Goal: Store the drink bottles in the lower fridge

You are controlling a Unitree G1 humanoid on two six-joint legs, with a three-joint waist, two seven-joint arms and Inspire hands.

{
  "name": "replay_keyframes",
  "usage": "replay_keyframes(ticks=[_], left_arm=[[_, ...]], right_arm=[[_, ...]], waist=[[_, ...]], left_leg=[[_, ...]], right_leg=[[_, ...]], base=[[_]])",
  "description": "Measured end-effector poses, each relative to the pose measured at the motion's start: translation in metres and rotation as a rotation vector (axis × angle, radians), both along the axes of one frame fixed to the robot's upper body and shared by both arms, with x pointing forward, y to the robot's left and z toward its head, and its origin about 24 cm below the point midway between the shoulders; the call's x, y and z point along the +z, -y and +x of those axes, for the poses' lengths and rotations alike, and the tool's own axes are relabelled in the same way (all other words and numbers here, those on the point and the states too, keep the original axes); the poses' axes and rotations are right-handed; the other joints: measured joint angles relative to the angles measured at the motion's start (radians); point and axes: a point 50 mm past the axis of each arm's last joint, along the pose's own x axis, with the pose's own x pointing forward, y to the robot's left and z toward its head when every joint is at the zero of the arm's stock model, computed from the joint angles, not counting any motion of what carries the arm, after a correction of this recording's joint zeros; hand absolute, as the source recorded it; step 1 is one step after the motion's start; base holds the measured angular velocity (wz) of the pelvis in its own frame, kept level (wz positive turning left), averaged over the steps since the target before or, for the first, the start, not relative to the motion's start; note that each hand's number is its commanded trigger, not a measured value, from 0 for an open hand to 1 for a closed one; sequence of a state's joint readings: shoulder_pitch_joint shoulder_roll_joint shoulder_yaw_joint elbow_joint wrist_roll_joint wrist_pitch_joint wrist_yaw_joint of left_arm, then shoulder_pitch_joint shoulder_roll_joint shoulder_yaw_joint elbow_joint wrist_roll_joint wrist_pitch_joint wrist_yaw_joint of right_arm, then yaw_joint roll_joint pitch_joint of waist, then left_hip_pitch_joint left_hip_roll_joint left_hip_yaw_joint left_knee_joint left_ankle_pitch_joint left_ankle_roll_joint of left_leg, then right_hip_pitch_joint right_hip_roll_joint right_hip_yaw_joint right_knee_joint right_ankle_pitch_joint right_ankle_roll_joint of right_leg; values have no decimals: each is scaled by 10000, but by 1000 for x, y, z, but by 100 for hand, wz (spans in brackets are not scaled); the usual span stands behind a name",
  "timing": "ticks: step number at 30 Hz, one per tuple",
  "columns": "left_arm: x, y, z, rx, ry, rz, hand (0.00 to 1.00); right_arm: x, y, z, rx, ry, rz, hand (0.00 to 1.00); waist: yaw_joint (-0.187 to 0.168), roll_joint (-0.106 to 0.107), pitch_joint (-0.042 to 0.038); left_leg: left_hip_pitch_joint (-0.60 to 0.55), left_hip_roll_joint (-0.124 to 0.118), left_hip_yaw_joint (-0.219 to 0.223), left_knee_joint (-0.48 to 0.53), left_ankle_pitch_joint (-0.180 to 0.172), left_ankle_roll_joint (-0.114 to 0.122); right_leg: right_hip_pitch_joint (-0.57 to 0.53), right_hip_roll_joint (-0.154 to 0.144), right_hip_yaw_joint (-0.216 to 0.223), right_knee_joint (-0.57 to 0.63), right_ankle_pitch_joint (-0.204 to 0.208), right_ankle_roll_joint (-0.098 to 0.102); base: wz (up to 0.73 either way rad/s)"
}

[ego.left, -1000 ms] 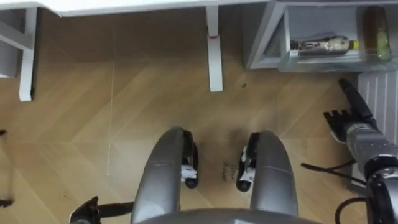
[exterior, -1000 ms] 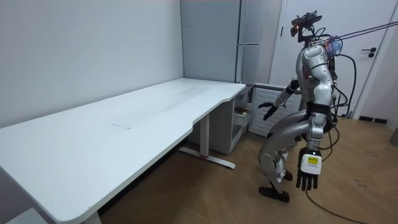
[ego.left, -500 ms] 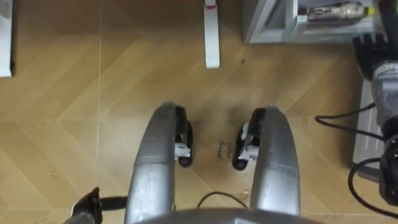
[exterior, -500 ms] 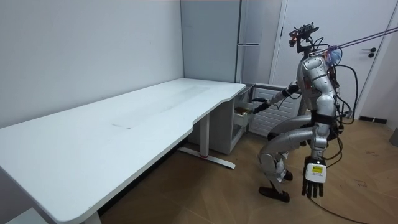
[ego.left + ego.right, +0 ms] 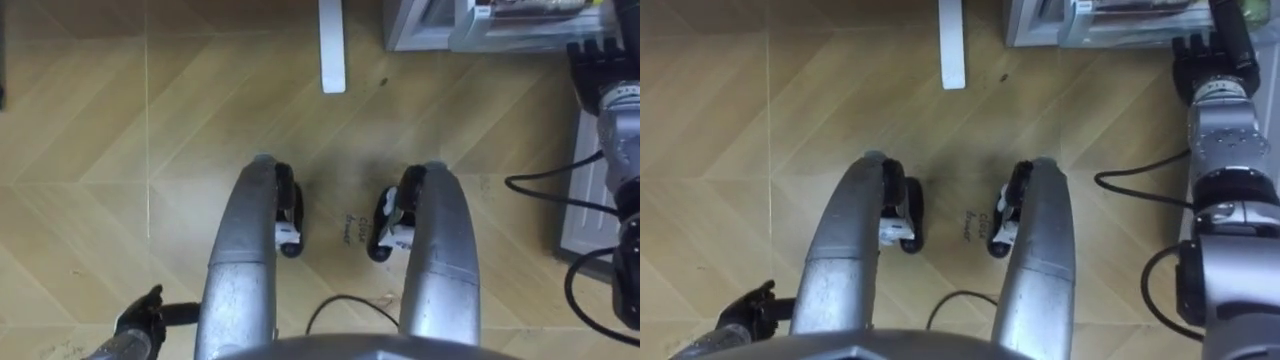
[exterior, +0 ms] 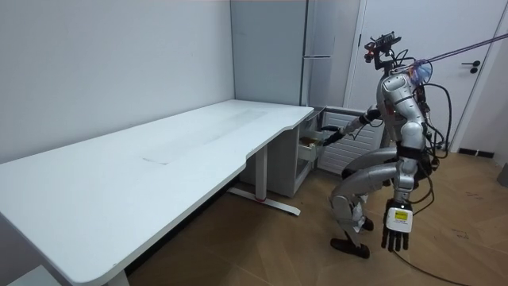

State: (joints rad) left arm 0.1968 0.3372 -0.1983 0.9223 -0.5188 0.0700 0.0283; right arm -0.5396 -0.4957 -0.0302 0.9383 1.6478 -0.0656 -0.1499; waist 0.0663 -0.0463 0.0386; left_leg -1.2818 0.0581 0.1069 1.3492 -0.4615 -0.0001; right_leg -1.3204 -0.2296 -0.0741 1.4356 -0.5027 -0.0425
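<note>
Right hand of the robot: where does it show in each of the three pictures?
Left eye view: right hand top right, at the open fridge drawer.
Right eye view: top right, beside the same drawer.
Room view: right of centre, held out at that drawer.
Shared landmark: the drawer.

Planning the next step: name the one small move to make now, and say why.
Probably push the right hand forward against the open fridge drawer to start closing it. A bottle already lies inside, that hand's straight fingers sit at the drawer's front holding nothing, and the left hand hangs open, empty.
</note>
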Motion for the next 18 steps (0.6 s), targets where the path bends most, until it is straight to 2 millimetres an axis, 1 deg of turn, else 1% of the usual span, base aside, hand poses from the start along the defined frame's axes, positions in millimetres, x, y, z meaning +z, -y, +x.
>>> replay_keyframes(ticks=[2,4,5,6,8,9,10,11,12,13,14,15,16,17,18], left_arm=[[1,-3,-3,9,-12,78,0],[1,-4,-10,98,-101,104,0],[1,-4,-11,123,-84,93,0],[2,-5,-14,160,-82,86,0],[2,-5,-19,184,-187,72,0],[2,-6,-21,191,-229,98,0],[1,-6,-26,211,-323,79,0],[1,-7,-28,214,-373,72,0],[2,-8,-33,220,-467,103,0],[2,-11,-39,239,-593,164,0],[2,-12,-42,252,-664,189,0],[3,-13,-49,293,-826,228,0],[3,-15,-56,317,-1001,263,0],[4,-16,-60,338,-1084,282,0],[5,-19,-66,435,-1188,340,0]], right_arm=[[0,0,0,-118,-103,-39,0],[4,0,1,-391,-267,44,0],[4,0,1,-467,-327,56,0],[4,1,0,-597,-415,81,0],[5,2,0,-765,-501,159,0],[5,2,0,-864,-575,173,0],[5,3,-1,-983,-618,169,0],[5,3,-1,-1030,-641,174,0],[5,4,-2,-1241,-753,231,0],[6,5,-2,-1402,-746,225,0],[7,5,-2,-1438,-707,213,0],[8,6,-2,-1548,-668,187,0],[9,7,-3,-1648,-643,184,0],[9,7,-3,-1675,-623,168,0],[9,7,-3,-1706,-614,156,0]], waist=[[83,2,-1],[165,5,-3],[191,6,-3],[263,6,-3],[398,35,-20],[566,34,-19],[655,35,-19],[671,33,-18],[751,33,-18],[799,34,-19],[832,34,-19],[896,51,-25],[999,60,-30],[1056,63,-30],[1111,92,-34]], left_leg=[[13,-28,-46,-84,30,-53],[79,-32,-29,-271,85,-146],[99,-33,-30,-332,110,-186],[151,-19,-45,-488,172,-255],[216,-16,-138,-778,311,-330],[300,-38,-183,-978,435,-381],[402,-111,-255,-1204,589,-398],[454,-191,-308,-1314,677,-388],[536,-187,-372,-1522,806,-448],[592,-183,-427,-1698,925,-456],[618,-174,-457,-1770,977,-465],[677,-176,-548,-1873,1081,-553],[760,-170,-628,-1902,1102,-590],[803,-173,-687,-1902,1106,-613],[889,-183,-820,-1929,1097,-716]], right_leg=[[50,-98,-125,-82,0,-26],[134,-372,-305,-179,-16,-61],[167,-451,-376,-225,-10,-75],[251,-531,-505,-364,-6,-83],[386,-546,-682,-625,10,-112],[511,-600,-843,-809,42,-174],[675,-793,-1065,-936,67,-223],[749,-897,-1164,-999,73,-238],[919,-993,-1369,-1143,126,-352],[1028,-1046,-1512,-1244,128,-439],[1074,-1047,-1576,-1291,132,-513],[1205,-1105,-1750,-1362,118,-614],[1346,-1190,-1931,-1365,71,-708],[1431,-1210,-2017,-1360,38,-770],[1631,-1280,-2233,-1360,-45,-892]], base=[[4],[10],[9],[8],[5],[10],[17],[31],[35],[31],[26],[17],[13],[12],[21]])
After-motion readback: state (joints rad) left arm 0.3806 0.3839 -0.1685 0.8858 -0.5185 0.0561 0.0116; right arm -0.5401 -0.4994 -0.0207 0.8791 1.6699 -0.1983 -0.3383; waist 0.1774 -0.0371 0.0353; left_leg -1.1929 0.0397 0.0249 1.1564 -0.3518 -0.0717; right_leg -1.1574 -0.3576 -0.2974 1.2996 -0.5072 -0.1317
